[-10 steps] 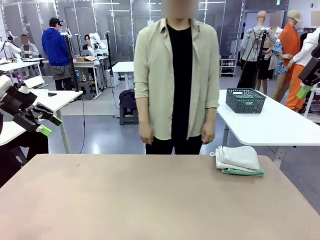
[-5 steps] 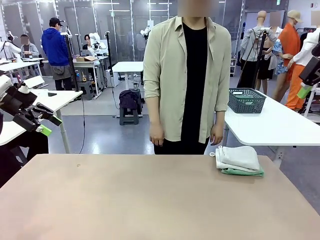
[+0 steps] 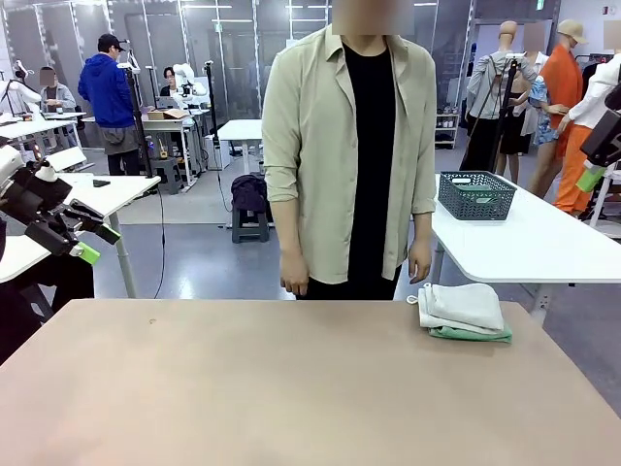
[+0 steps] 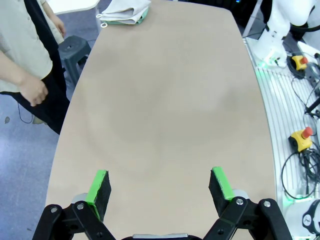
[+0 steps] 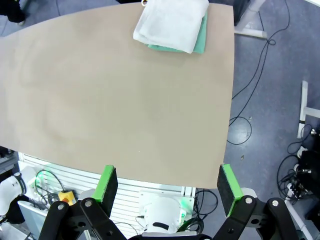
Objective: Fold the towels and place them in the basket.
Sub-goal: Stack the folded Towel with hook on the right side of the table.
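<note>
- Left gripper [image 4: 159, 186] hangs above the near end of the table [image 4: 165, 100] with its jaws spread wide and nothing between them; from it, the towels [image 4: 125, 10] lie far ahead at the opposite end, slightly to its left in its own view.
- Right gripper [image 5: 167, 185] is likewise wide apart and empty, poised off the table's near edge; the towels sit ahead of it and roughly centred, a cream-white one stacked on a sea green one.
- Dark basket [image 3: 475, 194] stands on a separate white table [image 3: 543, 243] beyond the towels, well apart from both grippers.
- Person's hand [image 4: 32, 90] hangs off to the left gripper's left, just off the table edge.
- The stack looks loosely folded already, though how many layers it holds is hard to tell.
- To do this step well, I judge the right arm should go in: approach low, pinch only the top towel's free edge, and lift it clear so the green one underneath is not dragged along.
</note>
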Action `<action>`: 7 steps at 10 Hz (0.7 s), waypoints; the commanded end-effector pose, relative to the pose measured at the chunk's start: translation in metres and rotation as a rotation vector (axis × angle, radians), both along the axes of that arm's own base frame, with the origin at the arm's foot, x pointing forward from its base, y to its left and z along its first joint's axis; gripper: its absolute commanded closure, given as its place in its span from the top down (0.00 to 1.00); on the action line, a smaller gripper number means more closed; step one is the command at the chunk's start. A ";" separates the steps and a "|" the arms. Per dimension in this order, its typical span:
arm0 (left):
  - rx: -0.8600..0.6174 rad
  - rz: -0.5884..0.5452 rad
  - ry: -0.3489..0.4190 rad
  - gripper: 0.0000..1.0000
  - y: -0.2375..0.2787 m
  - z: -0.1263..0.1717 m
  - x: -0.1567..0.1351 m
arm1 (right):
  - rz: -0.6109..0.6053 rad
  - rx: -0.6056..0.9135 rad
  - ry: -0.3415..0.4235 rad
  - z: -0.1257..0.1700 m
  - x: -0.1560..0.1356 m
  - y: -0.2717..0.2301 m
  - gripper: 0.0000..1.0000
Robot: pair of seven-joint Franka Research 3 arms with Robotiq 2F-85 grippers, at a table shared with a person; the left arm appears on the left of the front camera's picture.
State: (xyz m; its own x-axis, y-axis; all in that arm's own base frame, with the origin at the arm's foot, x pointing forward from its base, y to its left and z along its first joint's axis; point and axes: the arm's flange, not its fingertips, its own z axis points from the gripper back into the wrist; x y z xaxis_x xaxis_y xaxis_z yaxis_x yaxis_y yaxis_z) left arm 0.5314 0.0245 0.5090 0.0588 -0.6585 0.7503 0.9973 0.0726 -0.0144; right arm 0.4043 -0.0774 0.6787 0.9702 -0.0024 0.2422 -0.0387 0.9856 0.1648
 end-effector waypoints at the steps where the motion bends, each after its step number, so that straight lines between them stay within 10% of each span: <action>1: 0.004 0.001 -0.005 1.00 0.000 0.001 -0.001 | -0.004 -0.003 -0.007 0.000 0.002 -0.001 1.00; 7: 0.000 0.000 0.000 1.00 0.000 0.000 0.000 | 0.000 0.000 0.000 0.000 0.000 0.000 1.00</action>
